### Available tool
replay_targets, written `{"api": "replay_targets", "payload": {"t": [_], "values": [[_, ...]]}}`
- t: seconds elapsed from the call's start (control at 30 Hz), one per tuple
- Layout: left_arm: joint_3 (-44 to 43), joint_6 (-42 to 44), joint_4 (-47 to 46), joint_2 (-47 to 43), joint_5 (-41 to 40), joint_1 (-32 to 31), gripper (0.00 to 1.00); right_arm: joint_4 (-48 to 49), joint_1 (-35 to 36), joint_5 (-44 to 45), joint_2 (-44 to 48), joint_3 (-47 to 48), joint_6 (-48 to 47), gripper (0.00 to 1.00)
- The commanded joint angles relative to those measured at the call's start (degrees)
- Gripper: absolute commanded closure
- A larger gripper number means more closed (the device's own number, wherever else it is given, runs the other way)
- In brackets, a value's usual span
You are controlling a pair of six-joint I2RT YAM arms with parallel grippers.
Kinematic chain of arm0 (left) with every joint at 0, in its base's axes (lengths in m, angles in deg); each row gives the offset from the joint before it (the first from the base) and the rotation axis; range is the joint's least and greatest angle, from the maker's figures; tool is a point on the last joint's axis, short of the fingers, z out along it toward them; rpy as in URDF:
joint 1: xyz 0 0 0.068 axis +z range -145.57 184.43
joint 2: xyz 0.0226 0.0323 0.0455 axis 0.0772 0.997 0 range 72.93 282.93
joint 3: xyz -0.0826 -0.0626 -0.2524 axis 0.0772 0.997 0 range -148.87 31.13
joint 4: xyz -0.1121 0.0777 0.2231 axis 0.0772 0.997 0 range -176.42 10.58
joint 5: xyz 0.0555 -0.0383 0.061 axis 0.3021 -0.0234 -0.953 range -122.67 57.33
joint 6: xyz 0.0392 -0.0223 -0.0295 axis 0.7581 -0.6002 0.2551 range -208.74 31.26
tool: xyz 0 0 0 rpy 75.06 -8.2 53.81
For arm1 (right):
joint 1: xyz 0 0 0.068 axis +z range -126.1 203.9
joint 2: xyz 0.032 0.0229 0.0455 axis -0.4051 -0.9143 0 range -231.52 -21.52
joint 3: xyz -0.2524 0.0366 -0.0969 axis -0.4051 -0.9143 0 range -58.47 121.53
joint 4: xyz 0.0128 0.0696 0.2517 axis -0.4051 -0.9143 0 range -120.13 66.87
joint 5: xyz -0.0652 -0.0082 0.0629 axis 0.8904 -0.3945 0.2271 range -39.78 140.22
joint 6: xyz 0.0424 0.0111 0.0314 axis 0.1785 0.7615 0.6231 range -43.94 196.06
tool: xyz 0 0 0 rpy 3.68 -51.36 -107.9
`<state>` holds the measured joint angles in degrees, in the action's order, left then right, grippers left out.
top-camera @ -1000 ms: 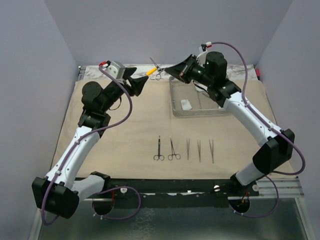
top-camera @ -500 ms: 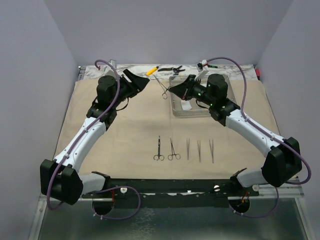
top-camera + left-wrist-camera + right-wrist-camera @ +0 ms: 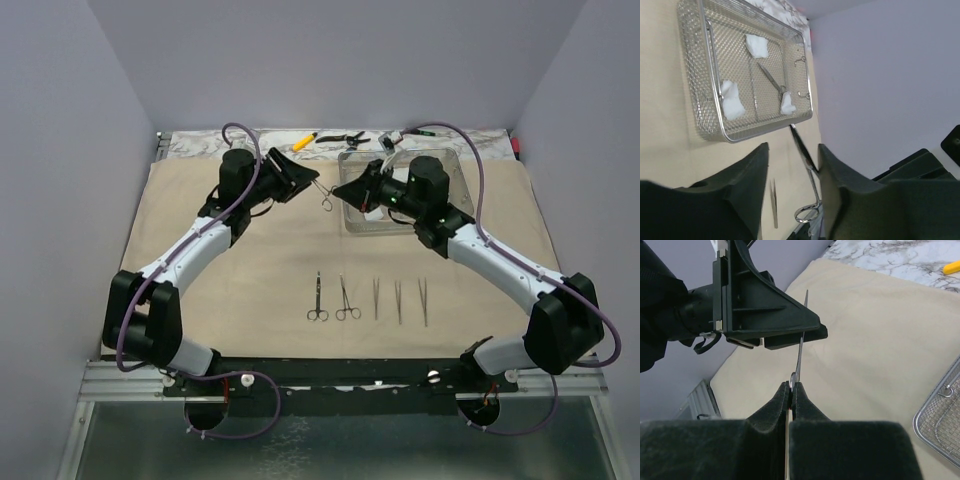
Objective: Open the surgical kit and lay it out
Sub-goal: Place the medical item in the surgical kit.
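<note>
- The fingers (image 3: 775,405) of the right gripper (image 3: 791,386) are pressed together on a steel ring-handled clamp (image 3: 800,352), whose thin tip points away from them.
- The left gripper (image 3: 792,148) is seen with its fingers apart, one on each side of the clamp's blade; whether either touches it cannot be told.
- The clamp is held in the air above the beige cloth wrap (image 3: 230,280), just beside the wire mesh tray (image 3: 730,55).
- In the tray, three white gauze pieces (image 3: 756,45) and one thin instrument (image 3: 771,77) are seen.
- Nearer the arm bases, two more clamps (image 3: 317,298) and three tweezers (image 3: 398,300) are laid in a row on the cloth.
- A yellow pen (image 3: 305,141) and black-handled pliers (image 3: 345,137) are found beyond the cloth's far edge.
</note>
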<state>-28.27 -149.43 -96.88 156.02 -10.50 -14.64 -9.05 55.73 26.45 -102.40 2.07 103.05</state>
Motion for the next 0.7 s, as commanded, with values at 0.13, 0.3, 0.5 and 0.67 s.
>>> {"api": "replay_targets", "payload": {"t": [0.13,0.3,0.5,0.67], "values": [[-1.47,-1.48,-2.77,2.95,4.51,-1.01,0.96,0.11,0.33,-0.87,-2.21,-0.32,-2.78,0.99],[-1.95,1.6,0.68,3.83,3.84,-0.99,1.0,-5.04,0.6,-0.01,-3.78,1.62,-4.4,0.89],[-2.93,19.86,21.94,2.12,-4.24,-1.01,1.0,-13.71,0.6,6.3,-1.26,2.12,-2.73,0.46],[-1.17,30.83,37.95,0.33,-10.74,-1.33,1.0,-19.98,0.59,11.33,1.77,-0.54,0.16,0.42]]}}
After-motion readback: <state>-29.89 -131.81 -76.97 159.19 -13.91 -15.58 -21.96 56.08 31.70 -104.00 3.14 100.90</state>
